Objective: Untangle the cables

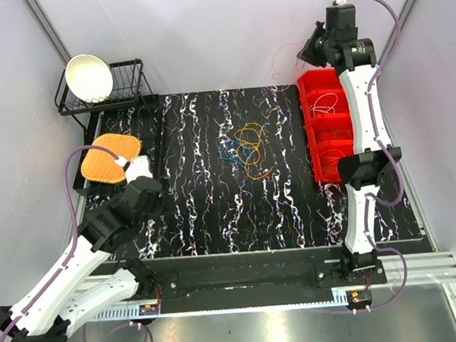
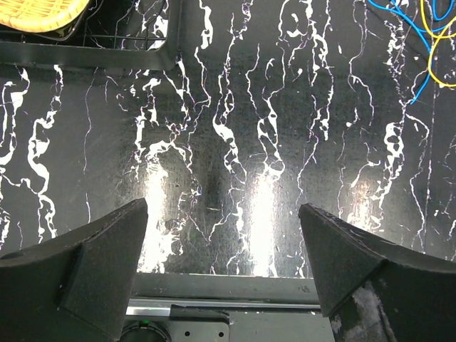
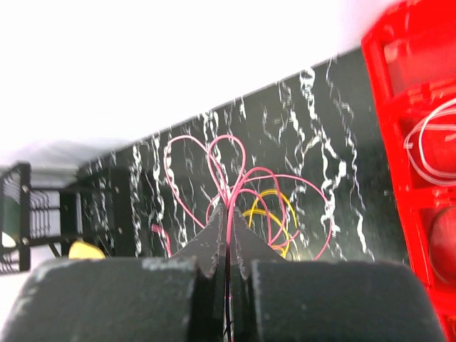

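Cables [image 1: 246,150] piled at centre of surface [image 1: 199,212]; right gripper [image 3: 228,214] pinched tight on one pink cable [image 3: 227,199], up over far right corner. Left gripper [image 2: 222,214] wide open, empty, near left edge.

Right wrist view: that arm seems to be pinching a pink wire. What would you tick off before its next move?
1. The right jaws shut on the pink cable: ok.
2. The pink cable free of the pile: cannot tell; yellow loops show just behind it.
3. The pile resting on the mat: ok.
4. The left jaws open, nothing between them: ok.
5. The red bin close beside the right arm: ok.
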`<action>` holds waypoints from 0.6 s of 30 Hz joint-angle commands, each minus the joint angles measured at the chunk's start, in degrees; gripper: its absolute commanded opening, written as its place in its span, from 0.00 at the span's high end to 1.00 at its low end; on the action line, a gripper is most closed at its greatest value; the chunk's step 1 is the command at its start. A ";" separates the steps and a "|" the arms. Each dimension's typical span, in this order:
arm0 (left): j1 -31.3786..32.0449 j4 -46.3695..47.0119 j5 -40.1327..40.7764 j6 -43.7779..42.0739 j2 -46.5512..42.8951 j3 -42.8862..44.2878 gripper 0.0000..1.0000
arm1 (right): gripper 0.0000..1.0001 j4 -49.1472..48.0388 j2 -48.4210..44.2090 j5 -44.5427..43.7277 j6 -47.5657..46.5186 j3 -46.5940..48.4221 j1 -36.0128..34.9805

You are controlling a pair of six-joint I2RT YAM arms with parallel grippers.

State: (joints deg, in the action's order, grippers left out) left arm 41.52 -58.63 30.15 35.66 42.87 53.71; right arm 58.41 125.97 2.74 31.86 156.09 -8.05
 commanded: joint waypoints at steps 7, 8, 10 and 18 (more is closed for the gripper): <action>0.14 0.97 2.72 0.90 0.72 -0.19 0.10 | 1.00 -9.54 -1.96 -0.54 0.23 -1.05 2.78; 0.06 0.97 2.72 0.90 0.81 -0.19 0.10 | 1.00 -10.68 -1.52 -0.98 0.05 -1.14 3.13; 0.06 0.97 2.72 0.73 1.16 -0.10 0.10 | 1.00 -11.82 -0.56 -2.13 -0.74 -1.23 3.48; -0.56 1.06 2.37 0.20 2.13 0.08 0.10 | 1.00 -18.24 3.14 -3.70 -1.01 -1.23 6.55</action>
State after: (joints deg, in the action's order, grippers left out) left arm 41.50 -58.65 30.48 35.92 44.77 53.71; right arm 45.93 127.13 1.98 31.92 154.52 -3.01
